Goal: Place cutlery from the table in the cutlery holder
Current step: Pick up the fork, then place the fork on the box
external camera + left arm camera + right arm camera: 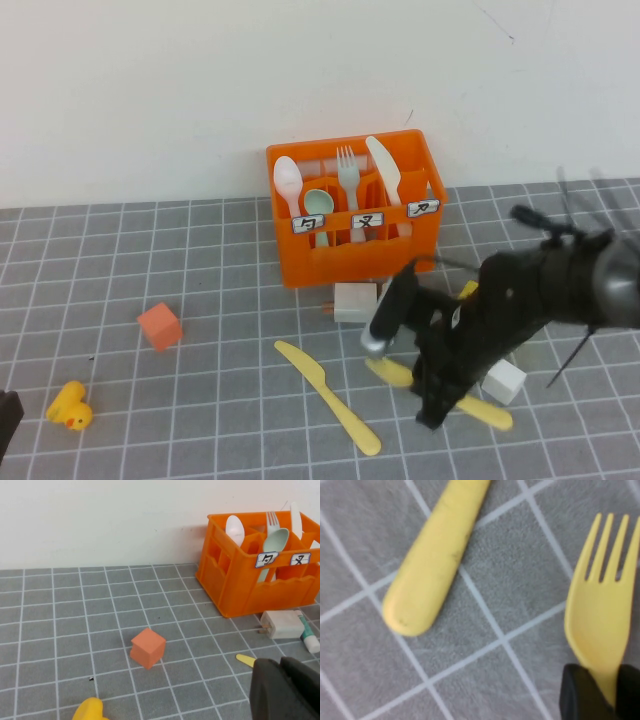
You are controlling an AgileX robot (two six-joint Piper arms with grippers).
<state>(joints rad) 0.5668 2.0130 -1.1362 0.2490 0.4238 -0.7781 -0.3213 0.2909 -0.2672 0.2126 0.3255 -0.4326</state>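
The right claw is just above the surface, its two dark fingers pinched on either side of the yellow fork, just behind the fork's head. The fork is held just off the grey grid, tines pointing away from the claw. Close beside it lies the yellow knife, flat on the surface; its rounded handle end fills much of the right wrist view.

Behind the right arm stands the orange cutlery holder, upright near the wall, three white labels on its front. Its compartments hold a white spoon, a white fork and a white knife, all standing handle-down, and the mint-green spoon stands with its bowl up next to the white spoon.

The left claw is clenched with nothing in it, well above the surface at the robot's left. Near it sit a small orange cube and a yellow duck.
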